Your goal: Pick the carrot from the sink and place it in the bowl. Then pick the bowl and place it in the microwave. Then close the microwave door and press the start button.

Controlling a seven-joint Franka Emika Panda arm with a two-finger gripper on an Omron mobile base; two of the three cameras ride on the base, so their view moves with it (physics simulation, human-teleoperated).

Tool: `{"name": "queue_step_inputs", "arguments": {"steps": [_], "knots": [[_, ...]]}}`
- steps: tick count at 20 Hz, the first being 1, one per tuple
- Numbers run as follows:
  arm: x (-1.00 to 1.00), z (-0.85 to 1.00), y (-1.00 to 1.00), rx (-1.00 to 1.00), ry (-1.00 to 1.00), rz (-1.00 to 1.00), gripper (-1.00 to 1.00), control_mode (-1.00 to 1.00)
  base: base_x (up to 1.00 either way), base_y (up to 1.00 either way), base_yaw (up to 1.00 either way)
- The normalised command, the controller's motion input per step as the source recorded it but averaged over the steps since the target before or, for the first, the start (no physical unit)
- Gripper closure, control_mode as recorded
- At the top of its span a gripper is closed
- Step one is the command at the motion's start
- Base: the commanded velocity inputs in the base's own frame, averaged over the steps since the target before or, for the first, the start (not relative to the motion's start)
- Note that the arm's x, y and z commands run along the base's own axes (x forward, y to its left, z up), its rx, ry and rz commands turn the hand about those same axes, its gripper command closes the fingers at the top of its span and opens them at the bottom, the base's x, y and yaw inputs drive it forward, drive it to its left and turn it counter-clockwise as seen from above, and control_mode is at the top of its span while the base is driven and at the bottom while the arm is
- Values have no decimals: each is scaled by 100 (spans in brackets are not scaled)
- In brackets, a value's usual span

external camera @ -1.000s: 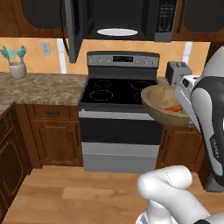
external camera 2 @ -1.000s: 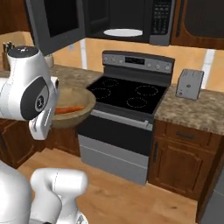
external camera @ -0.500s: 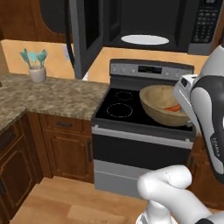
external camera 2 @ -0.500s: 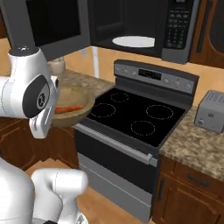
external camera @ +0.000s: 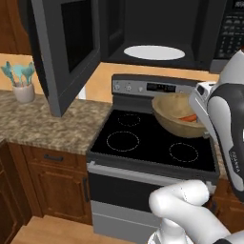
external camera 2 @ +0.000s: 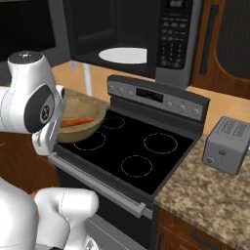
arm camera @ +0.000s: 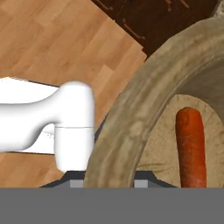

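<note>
My gripper (arm camera: 109, 178) is shut on the thick rim of the tan wooden bowl (arm camera: 135, 127), and the rim hides its fingertips. The orange carrot (arm camera: 191, 148) lies inside the bowl. The bowl (external camera: 177, 116) hangs in the air by the stove's front edge, with the carrot (external camera: 189, 118) in it. From the other side the bowl (external camera 2: 90, 129) and carrot (external camera 2: 75, 122) show just past my white arm. Above stands the black microwave (external camera: 157, 28) with its white turntable plate (external camera: 154, 52). Its door (external camera: 66, 52) is swung wide open to the left. The sink is out of view.
A black cooktop stove (external camera: 143, 143) sits behind the bowl, and its control panel (external camera 2: 156, 95) rises at the back. A grey toaster (external camera 2: 229, 144) stands on the granite counter to the right. A cup of teal utensils (external camera: 23, 86) stands on the left counter (external camera: 43, 126). The microwave's button panel (external camera 2: 176, 34) is on its right.
The whole picture has shifted: the base has driven closer to the stove and microwave. The bowl with the carrot stays in my gripper's hold.
</note>
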Motion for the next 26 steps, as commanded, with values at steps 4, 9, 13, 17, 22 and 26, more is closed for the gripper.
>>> {"name": "queue_step_inputs", "arguments": {"steps": [4,9,13,17,22,26], "knots": [[0,0,0,0,0,0,100,100,58,-4,3],[0,0,0,0,0,0,100,100,28,-3,18],[0,0,0,0,0,0,100,100,7,-10,30],[1,17,0,0,-2,6,100,-100,7,-6,13],[-1,84,3,-4,-14,0,100,-100,0,0,0],[26,58,0,0,-6,0,100,-100,0,0,0]]}}
